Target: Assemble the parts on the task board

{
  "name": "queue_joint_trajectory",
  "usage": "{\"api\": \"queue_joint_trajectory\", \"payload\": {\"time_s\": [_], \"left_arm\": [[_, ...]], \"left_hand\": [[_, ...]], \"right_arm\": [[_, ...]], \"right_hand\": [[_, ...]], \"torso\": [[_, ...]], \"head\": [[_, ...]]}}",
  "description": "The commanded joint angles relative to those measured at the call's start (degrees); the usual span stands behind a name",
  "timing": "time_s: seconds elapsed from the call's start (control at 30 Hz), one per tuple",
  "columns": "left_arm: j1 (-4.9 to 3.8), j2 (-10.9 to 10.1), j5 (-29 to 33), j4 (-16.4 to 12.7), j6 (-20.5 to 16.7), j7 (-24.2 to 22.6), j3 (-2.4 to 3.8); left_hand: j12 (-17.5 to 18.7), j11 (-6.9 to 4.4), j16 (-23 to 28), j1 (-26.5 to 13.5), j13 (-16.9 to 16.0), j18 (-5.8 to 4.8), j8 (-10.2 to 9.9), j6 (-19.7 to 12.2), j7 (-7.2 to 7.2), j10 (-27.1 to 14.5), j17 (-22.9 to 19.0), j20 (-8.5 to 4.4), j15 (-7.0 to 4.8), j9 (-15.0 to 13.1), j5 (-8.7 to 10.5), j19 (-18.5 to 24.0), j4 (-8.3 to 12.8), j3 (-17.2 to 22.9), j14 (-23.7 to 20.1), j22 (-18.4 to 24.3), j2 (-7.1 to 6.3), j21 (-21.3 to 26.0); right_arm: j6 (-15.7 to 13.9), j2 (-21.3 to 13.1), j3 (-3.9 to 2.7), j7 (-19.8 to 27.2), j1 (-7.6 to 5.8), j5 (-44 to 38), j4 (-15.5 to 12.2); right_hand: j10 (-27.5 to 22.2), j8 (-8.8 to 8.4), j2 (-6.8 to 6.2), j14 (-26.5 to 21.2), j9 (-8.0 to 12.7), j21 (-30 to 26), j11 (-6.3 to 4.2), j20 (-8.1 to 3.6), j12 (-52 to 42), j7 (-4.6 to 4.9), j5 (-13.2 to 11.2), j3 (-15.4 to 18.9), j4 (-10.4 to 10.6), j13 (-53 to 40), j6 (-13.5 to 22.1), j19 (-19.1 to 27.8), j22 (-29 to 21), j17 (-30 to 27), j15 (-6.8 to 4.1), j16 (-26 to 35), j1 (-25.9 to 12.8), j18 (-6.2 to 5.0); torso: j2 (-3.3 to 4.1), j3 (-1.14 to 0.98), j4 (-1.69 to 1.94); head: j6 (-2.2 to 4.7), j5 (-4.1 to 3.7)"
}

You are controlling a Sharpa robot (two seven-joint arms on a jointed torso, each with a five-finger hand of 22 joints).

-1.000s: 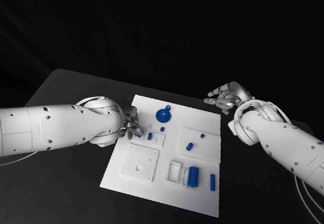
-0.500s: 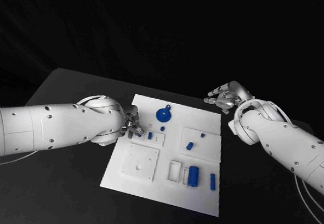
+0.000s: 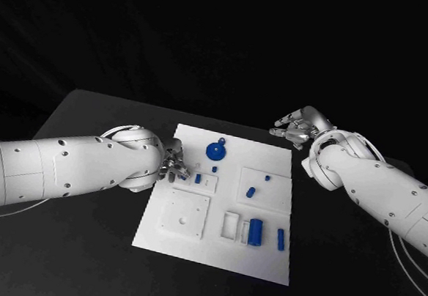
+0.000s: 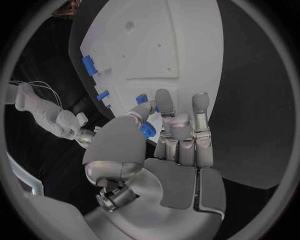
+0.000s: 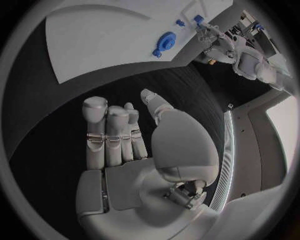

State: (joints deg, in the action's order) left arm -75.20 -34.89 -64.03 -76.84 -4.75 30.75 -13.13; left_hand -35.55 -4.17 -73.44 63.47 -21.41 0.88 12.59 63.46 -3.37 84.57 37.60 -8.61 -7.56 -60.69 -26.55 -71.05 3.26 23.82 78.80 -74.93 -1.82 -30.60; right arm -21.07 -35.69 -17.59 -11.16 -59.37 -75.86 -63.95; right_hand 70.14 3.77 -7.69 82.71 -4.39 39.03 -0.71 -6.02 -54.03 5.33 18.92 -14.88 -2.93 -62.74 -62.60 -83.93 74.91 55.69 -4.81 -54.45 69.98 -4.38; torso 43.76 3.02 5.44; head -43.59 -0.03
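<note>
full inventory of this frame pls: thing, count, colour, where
Table: one, black, under everything.
Task board: one, white, middle of the table.
Round part: one, blue, far end of the board.
Cylinder part: one, blue, near right of the board, in a white holder.
Small parts: several, blue, scattered mid-board; one more pinched by the left hand.
Left hand: one, silver, at the board's left edge, holding that small part.
Right hand: one, silver, off the board's far right corner, holding nothing, fingers apart.
</note>
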Motion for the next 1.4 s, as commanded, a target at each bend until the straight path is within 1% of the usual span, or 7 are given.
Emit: {"api": "queue_joint_trajectory", "payload": {"time_s": [0.03, 0.5, 0.93, 1.0, 1.1, 1.13, 1.4], "left_arm": [[0.89, 0.2, 0.8, -0.1, 3.1, 0.3, -0.56], [0.89, 0.0, 0.6, 0.0, 3.1, 0.3, -0.57], [0.89, 0.0, 0.5, 0.3, 3.1, 0.4, -0.56], [0.89, -0.1, 0.4, 0.4, 3.0, 0.4, -0.56], [0.89, -0.1, 0.4, 0.5, 2.8, 0.3, -0.55], [0.89, -0.1, 0.4, 0.5, 2.8, 0.3, -0.55], [0.89, -0.1, 0.0, 0.8, 2.8, 0.3, -0.54]], "left_hand": [[0.0, -0.76, 0.2, -0.4, 0.1, 0.39, -0.4, 6.0, 5.55, 2.2, -0.1, 0.34, -0.25, -1.9, 0.34, 0.1, -0.3, -0.7, -0.1, -1.1, -0.79, -0.2], [0.1, -0.89, 0.5, -1.1, 0.3, -0.08, -1.0, 6.3, 5.85, 2.2, -0.6, 0.05, -0.42, -1.5, 1.17, -0.1, -3.3, -2.5, -0.1, -1.1, -3.26, 0.3], [0.1, -0.92, 0.7, -1.0, 0.3, -0.23, -1.1, 6.4, 5.96, 2.2, -0.9, -0.07, -0.49, -1.4, 2.32, -0.2, -5.2, -3.2, -0.2, -1.0, -4.09, 0.5], [0.1, -0.94, 0.7, -1.0, 0.3, -0.27, -1.1, 6.5, 5.99, 2.2, -1.0, -0.09, -0.5, -1.4, 5.39, -0.2, -6.0, -3.7, -0.2, -1.0, -4.18, 0.6], [0.1, -0.94, 0.8, -0.8, 0.3, -0.32, -1.1, 6.6, 6.06, 2.2, -1.1, -0.11, -0.51, -1.4, 6.79, -0.3, -7.1, -4.3, -0.2, -1.0, -4.59, 0.7], [0.1, -0.94, 0.8, 0.8, 0.4, -0.42, -1.2, 6.7, 6.03, 2.2, -1.1, -0.21, -0.56, -1.3, 6.92, -0.3, -9.5, -4.9, -0.2, -1.1, -5.31, 0.8], [0.1, -0.92, 0.9, 1.0, 0.3, -0.44, -0.9, 7.2, 6.04, 2.2, -1.4, -0.16, -0.52, -1.5, 13.21, -0.4, -13.4, -6.3, -0.3, -1.1, -7.39, 0.9]], "right_arm": [[0.6, 0.0, -0.02, 0.4, 0.03, -0.2, -0.2], [0.5, -0.1, -0.02, 0.3, 0.03, -0.2, -0.1], [0.4, 0.0, -0.02, 0.4, 0.03, -0.2, 0.0], [0.3, 0.0, -0.02, 0.4, 0.03, -0.2, 0.0], [0.1, 0.0, -0.02, 0.4, 0.03, -0.2, 0.0], [0.1, 0.0, -0.02, 0.4, 0.03, -0.2, 0.0], [-0.1, 0.0, -0.02, 0.5, 0.03, -0.2, 0.1]], "right_hand": [[-0.4, -0.17, 0.28, 0.0, 0.1, -0.1, 0.09, 0.23, 0.1, 0.03, 0.3, 0.0, -0.3, 0.1, 0.3, -3.2, 3.5, 0.0, 0.24, 0.3, -0.5, -0.37], [-0.4, -0.16, 0.26, 0.0, 0.1, 0.0, 0.09, 0.23, 0.1, 0.03, 0.3, 0.1, -0.3, 0.1, 0.4, -3.2, 3.5, 0.0, 0.24, 0.3, -0.6, -0.38], [-0.4, -0.16, 0.26, 0.0, 0.1, 0.0, 0.09, 0.23, 0.1, 0.03, 0.3, 0.1, -0.3, 0.1, 0.4, -3.2, 3.5, 0.0, 0.24, 0.3, -0.6, -0.38], [-0.5, -0.18, 0.22, 0.0, 0.1, -0.2, 0.11, 0.25, 0.2, 0.06, 0.3, 0.2, -0.3, 0.2, 0.5, -3.2, 3.5, 0.0, 0.25, 0.3, -0.5, -0.38], [-0.5, -0.15, 0.25, 0.0, 0.1, -0.1, 0.12, 0.27, 0.2, 0.05, 0.3, 0.2, -0.3, 0.2, 0.4, -3.2, 3.5, -0.1, 0.26, 0.4, -0.5, -0.36], [-0.5, -0.15, 0.25, 0.0, 0.1, -0.1, 0.12, 0.27, 0.2, 0.05, 0.3, 0.2, -0.3, 0.2, 0.4, -3.2, 3.5, -0.1, 0.26, 0.4, -0.5, -0.36], [-0.6, -0.17, 0.21, -0.1, 0.1, -0.6, 0.13, 0.27, 0.3, 0.07, 0.3, 0.3, -0.2, 0.3, 0.5, -3.1, 3.3, -0.4, 0.27, 0.7, -0.6, -0.36]], "torso": [[0.0, -0.01, -0.01], [0.01, -0.02, -0.03], [0.02, 0.02, -0.07], [0.03, 0.03, -0.05], [0.03, 0.02, -0.04], [0.02, 0.01, -0.04], [0.03, 0.05, -0.04]], "head": [[0.03, -0.01], [-0.03, -0.05], [-0.1, -0.1], [-0.09, -0.13], [-0.08, -0.13], [-0.08, -0.13], [-0.15, -0.17]]}}
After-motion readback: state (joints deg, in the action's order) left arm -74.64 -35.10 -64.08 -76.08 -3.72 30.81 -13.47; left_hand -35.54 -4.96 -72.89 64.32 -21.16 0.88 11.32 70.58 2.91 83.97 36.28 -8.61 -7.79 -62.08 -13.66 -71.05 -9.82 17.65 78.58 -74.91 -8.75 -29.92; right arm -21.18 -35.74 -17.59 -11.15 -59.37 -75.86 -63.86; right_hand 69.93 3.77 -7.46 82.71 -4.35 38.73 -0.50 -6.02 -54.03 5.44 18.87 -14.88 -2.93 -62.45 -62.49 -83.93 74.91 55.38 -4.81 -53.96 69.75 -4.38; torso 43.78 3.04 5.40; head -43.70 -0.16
